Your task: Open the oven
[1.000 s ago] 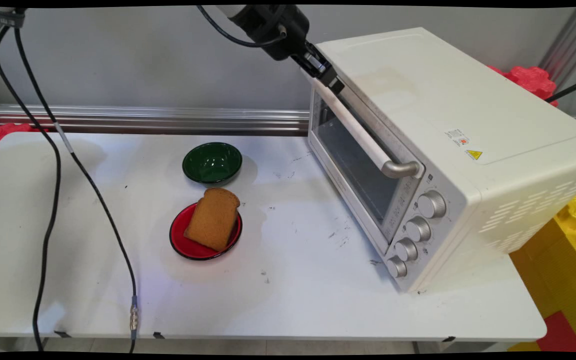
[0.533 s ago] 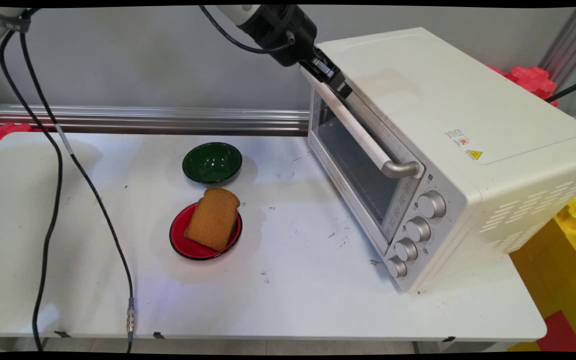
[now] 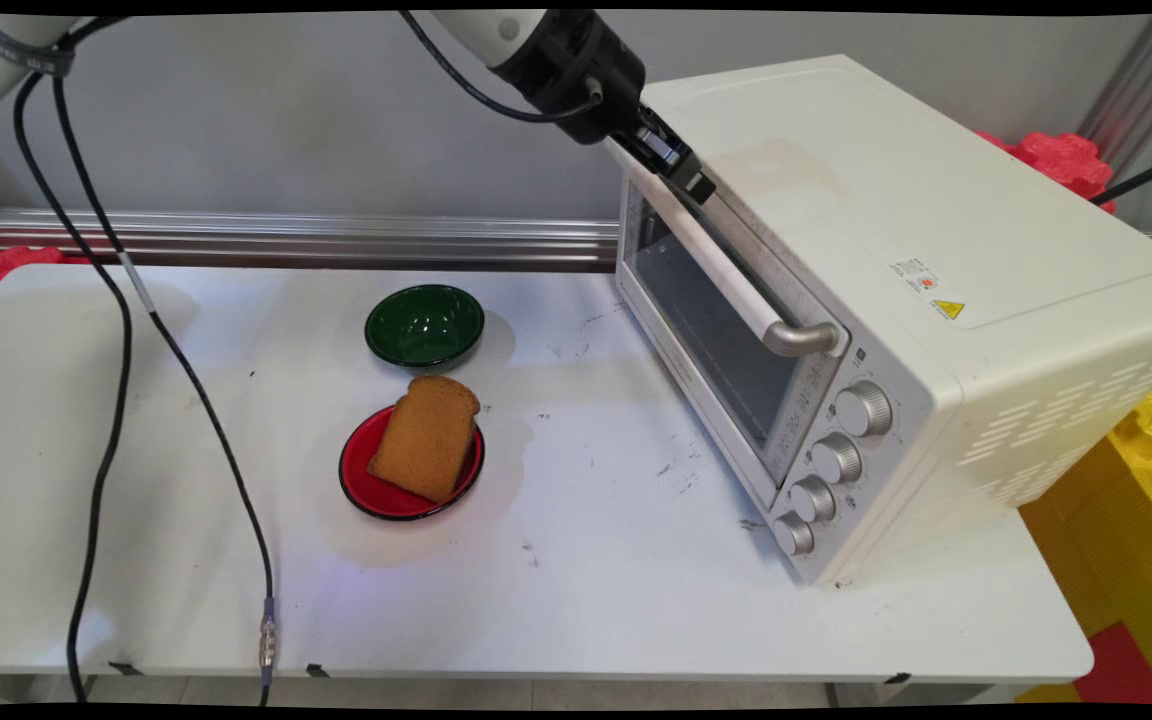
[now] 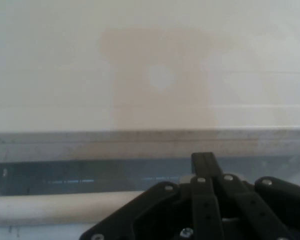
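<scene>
**Black gripper at the top of the oven door**

White table [image 3: 586, 600] lies nearest to us, with 2 black cables [image 3: 106, 420] hanging down over its left part. On it we see a red plate [image 3: 364, 488] carrying 1 slice of brown bread [image 3: 426, 436], which leans across the plate's far rim. Just beyond the plate sits a dark green bowl [image 3: 424, 324], apart from it.

To the right stands a cream toaster oven [image 3: 896, 250], turned at an angle so that its glass door [image 3: 711, 330] faces the plate and bowl. A pale bar handle [image 3: 726, 280] runs across the upper part of the door, and 4 silver knobs [image 3: 836, 458] sit in a column at the door's near end.

Farthest back, the gripper [image 3: 681, 170] reaches down from the upper left to the far end of the handle, at the door's top edge. In the hand view we see its linkage [image 4: 210, 210] close over the handle [image 4: 65, 207], with the oven's top [image 4: 160, 65] filling the picture beyond. We cannot tell how far its fingers are apart, nor whether they grip the handle.
</scene>
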Controlling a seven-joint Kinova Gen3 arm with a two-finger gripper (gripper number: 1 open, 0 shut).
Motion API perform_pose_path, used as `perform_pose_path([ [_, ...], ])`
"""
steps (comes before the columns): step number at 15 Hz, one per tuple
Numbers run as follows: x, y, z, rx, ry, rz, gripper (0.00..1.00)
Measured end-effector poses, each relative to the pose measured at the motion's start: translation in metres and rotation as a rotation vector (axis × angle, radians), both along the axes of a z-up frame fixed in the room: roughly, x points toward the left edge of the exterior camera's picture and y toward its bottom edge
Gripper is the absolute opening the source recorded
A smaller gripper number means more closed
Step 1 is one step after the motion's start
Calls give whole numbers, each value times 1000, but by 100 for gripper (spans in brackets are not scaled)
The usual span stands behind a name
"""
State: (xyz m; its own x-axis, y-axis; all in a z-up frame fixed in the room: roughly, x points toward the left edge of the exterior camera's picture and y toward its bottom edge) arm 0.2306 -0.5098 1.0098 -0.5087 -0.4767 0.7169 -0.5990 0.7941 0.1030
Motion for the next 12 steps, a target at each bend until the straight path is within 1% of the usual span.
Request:
perform_pose_path([
  [12, 6, -4, -18, -10, -16, -6, 0],
])
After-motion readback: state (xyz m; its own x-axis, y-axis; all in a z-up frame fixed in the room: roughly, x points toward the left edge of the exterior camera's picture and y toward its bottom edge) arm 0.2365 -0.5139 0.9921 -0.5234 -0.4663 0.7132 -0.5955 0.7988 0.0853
